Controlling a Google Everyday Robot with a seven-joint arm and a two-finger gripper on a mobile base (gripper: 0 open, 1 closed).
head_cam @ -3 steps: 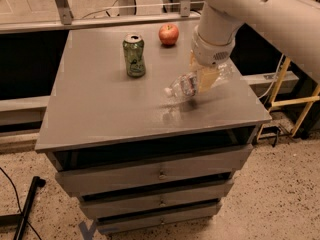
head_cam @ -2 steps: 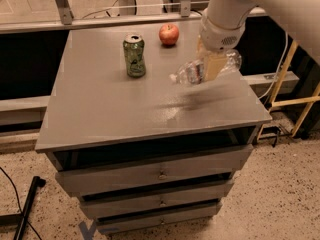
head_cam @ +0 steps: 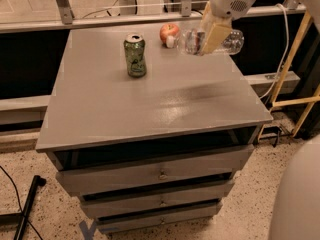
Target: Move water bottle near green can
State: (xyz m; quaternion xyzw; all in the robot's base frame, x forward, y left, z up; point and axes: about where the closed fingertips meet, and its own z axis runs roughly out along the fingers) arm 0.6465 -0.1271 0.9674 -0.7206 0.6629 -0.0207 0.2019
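Holds the water bottle (head_cam: 187, 41) across its middle in the claw (head_cam: 207, 40), raised above the far right part of the tabletop (head_cam: 150, 109). Keeps it level, long axis left to right, white cap toward the left, close by the red apple (head_cam: 169, 32). Has the green can (head_cam: 135, 55) to the left and a little nearer, upright, apart from the cap. Probably needs a carry leftward, cap end first, then a lowering beside the can.

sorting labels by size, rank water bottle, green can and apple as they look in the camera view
1. water bottle, held sideways in the gripper above the table's far side
2. green can
3. apple, though it sits further back than the can
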